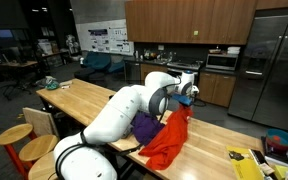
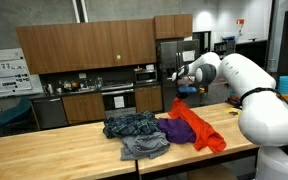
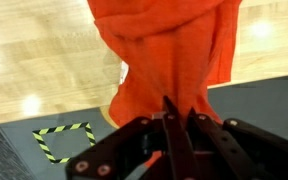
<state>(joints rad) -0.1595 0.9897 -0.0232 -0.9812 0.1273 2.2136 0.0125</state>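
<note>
My gripper [image 1: 188, 98] is shut on an orange-red cloth [image 1: 167, 140] and holds its top corner up above the wooden table [image 1: 94, 100]. The cloth hangs down from the jaws to the tabletop. In an exterior view the gripper [image 2: 182, 88] holds the same cloth [image 2: 194, 128], which trails onto the table next to a purple garment [image 2: 174, 128]. In the wrist view the closed fingers [image 3: 174, 118] pinch the orange cloth [image 3: 164, 50] hanging over the wood surface.
A pile of blue-grey clothes [image 2: 134, 130] lies on the table beside the purple garment. Yellow items [image 1: 246, 160] sit at the table's near end. Stools [image 1: 14, 135] stand by the table. Kitchen cabinets and a fridge [image 1: 269, 65] are behind. Yellow-black floor tape [image 3: 64, 140] shows below.
</note>
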